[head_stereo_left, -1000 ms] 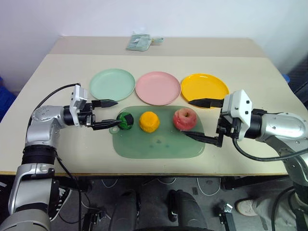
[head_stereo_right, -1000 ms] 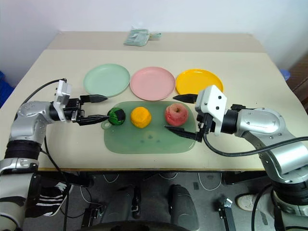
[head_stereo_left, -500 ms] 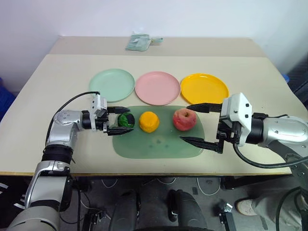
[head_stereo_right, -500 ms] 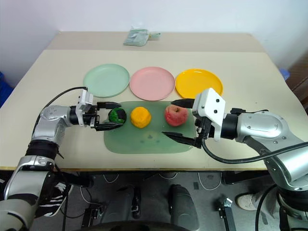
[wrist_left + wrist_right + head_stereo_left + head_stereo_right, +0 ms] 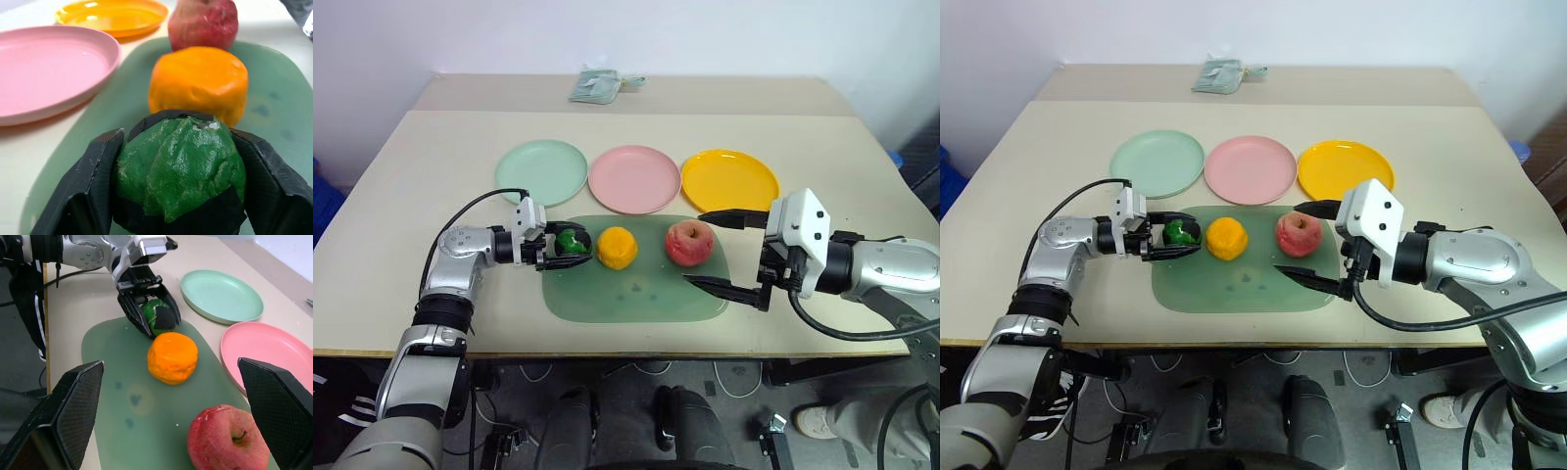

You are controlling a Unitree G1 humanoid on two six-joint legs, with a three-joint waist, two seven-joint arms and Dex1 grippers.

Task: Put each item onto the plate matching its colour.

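Early going, nothing plated yet: left gripper (image 5: 558, 251) clenched on green ball (image 5: 571, 241) atop mat (image 5: 636, 294), right gripper (image 5: 724, 250) agape beside apple (image 5: 690, 242) (orange fruit (image 5: 618, 248) between them), three plates (image 5: 634, 178) bare.

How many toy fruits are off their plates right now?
3, all on the green mat: the green ball in the left gripper, the orange fruit mid-mat, the pink-red apple between the right gripper's fingers.

Silver-grey jointed arms (image 5: 460, 257), black cable looping along each; white wrist block (image 5: 800, 227); black two-finger grippers (image 5: 724, 250).
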